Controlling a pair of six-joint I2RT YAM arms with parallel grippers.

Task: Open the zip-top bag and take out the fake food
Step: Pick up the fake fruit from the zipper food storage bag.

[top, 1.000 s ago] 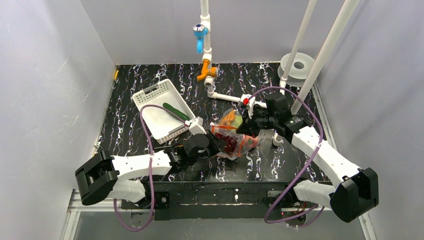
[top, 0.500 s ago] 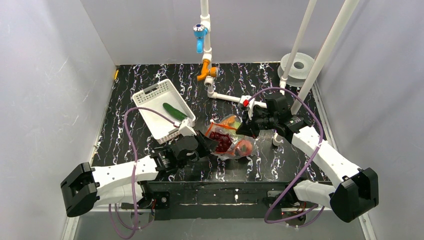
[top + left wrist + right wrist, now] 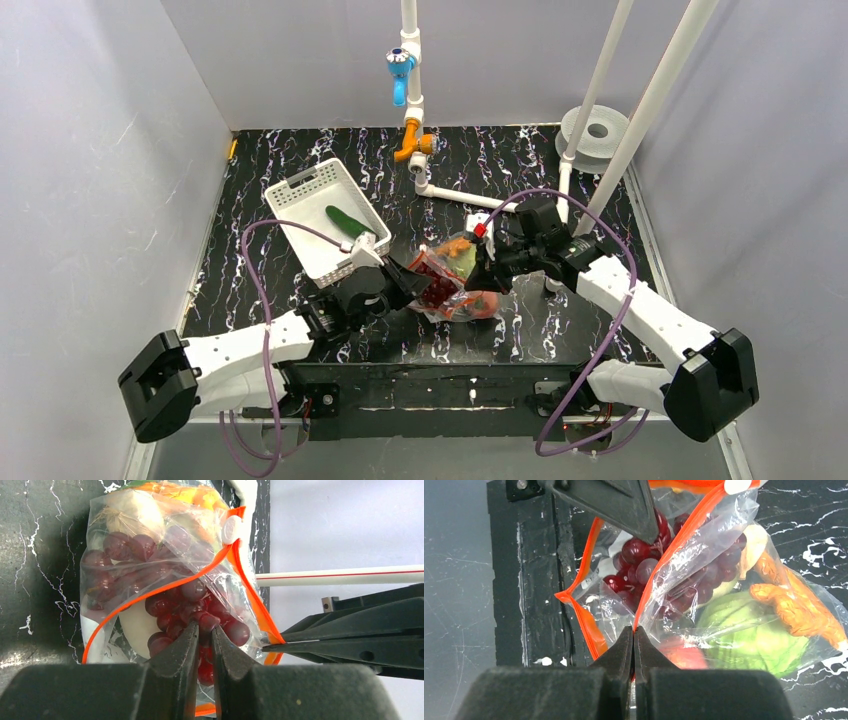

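1. Two things lie furthest left and well apart from any trouble: the white basket (image 3: 300, 190) and the cucumber (image 3: 343, 221) already set in it.
2. Next, the left gripper (image 3: 202, 630) is pushed into the open mouth of the bag and clenched on the grape bunch (image 3: 165, 590). Whether a fold of film is pinched along with the grapes cannot be told. If it is, the whole bag is likely to be dragged along instead of the bunch being freed.
3. Only a few grapes at the fingertips are gripped, so the bunch could be lost on the way out. It would then be dropped back inside or onto the table (image 3: 260, 270).
4. At the middle of the table, between the two grippers, the zip-top bag (image 3: 125, 580) is held with its zip strip (image 3: 256, 602) parted. The green vegetable (image 3: 744, 625), the peach (image 3: 684, 655) and the orange piece (image 3: 794, 605) are packed behind the grapes. They could be swept out with the bunch and rolled towards the near edge.
5. On the right, the right gripper (image 3: 633, 630) is clamped on one lip of the strip by its very tips. If that thin hold is lost, the mouth is likely to collapse around the bunch. If the arms are pulled apart too hard, the film could be torn.
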